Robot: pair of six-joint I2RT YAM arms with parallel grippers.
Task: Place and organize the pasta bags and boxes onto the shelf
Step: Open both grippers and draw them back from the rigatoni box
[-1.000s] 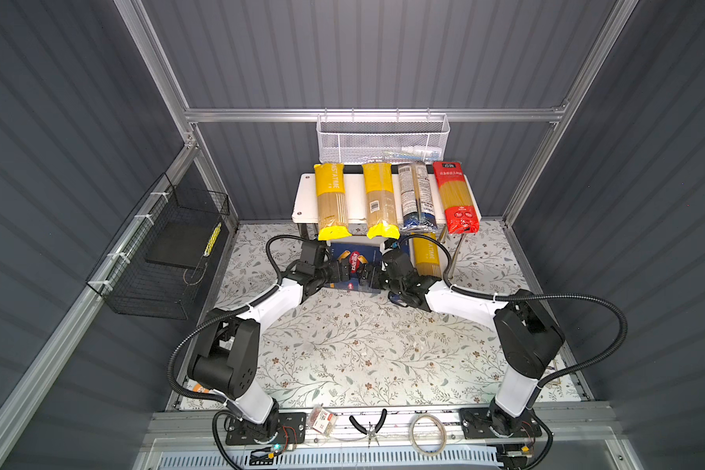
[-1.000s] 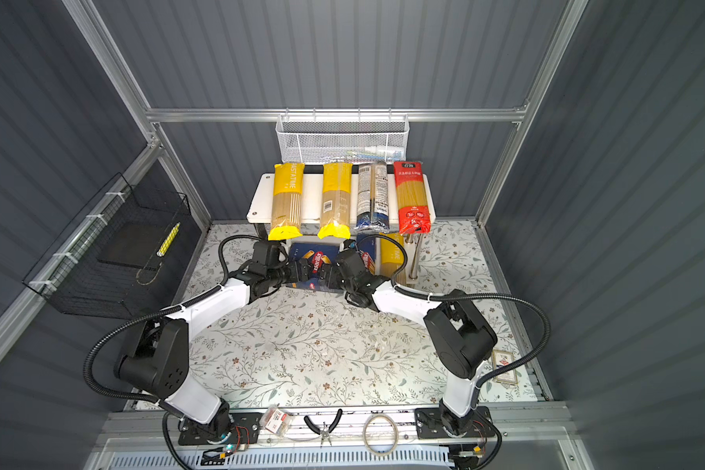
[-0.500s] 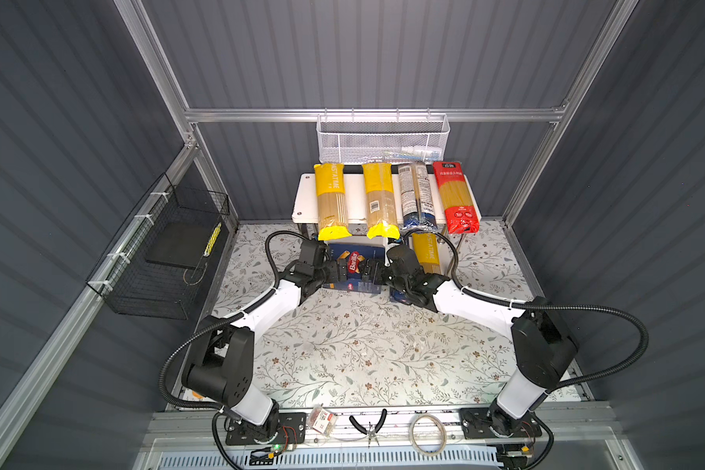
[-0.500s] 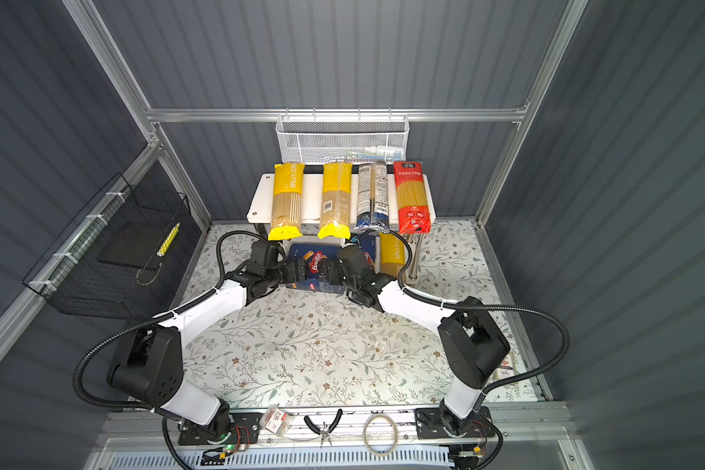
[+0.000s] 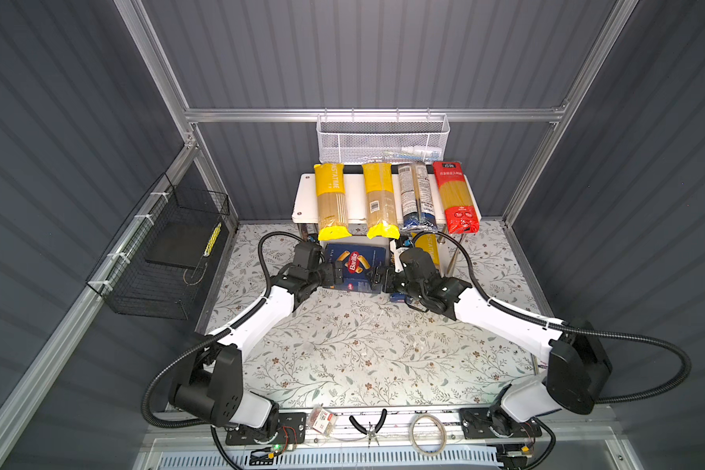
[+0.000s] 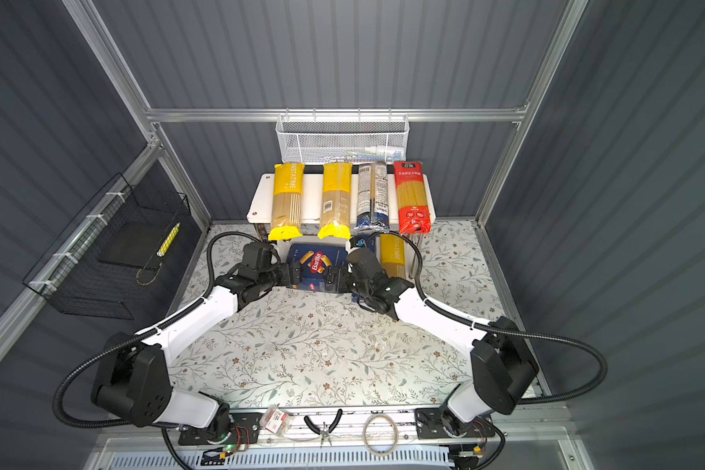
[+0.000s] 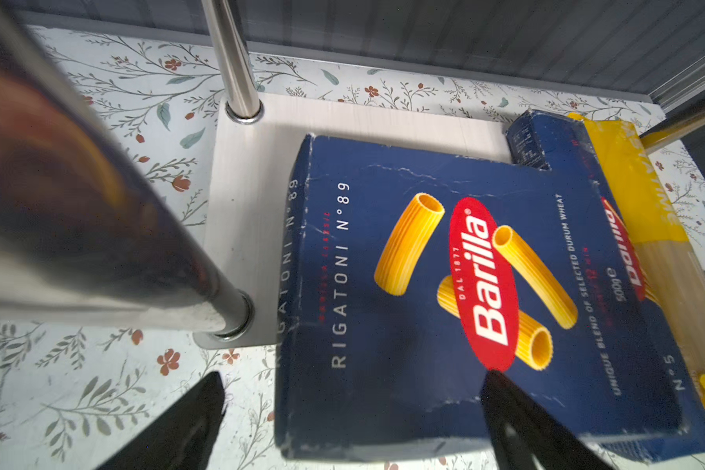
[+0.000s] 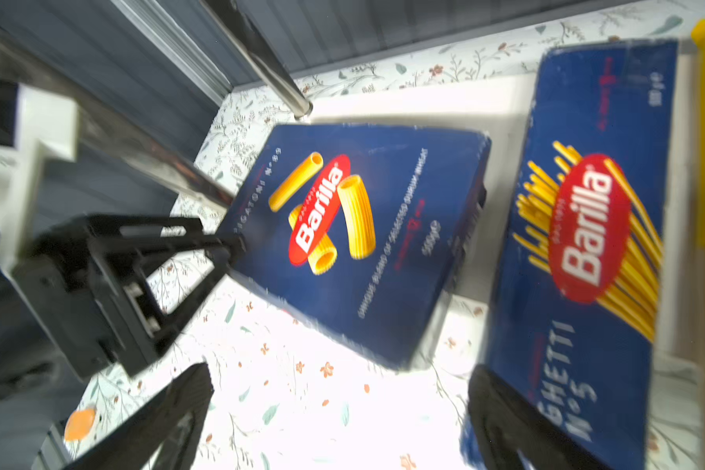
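The left fingers (image 7: pixel 517 431) are seen apart. One is held over the printed top face of the rigatoni box (image 7: pixel 444 285) and the other stands clear over the bench (image 7: pixel 78 366), so the box's near corner lies between them and nothing is clamped. Whether the face is touched cannot be told. The right fingers (image 8: pixel 505 419) are likewise spread wide and empty. Bare bench is seen between them, the rigatoni box lies just ahead, and one tip is over the near end of the spaghetti box (image 8: pixel 587 244).

Just beyond the left fingers the rigatoni box is laid flat and skewed, its far part on the lower shelf board (image 7: pixel 253 195) and its near end overhanging the bench. Past it, the spaghetti box and a yellow bag (image 7: pixel 627 183) are lined up on the same board. Farthest off, four bags (image 5: pixel 377 195) are laid side by side on the upper shelf board (image 5: pixel 307 199).

The rigatoni box is judged light and fairly stiff, though the card is creased at its edges and could be dented, and its glossy faces may slip. It is best taken across its thin sides at the overhanging end, or pushed squarely from both ends, rather than pinched at a corner.
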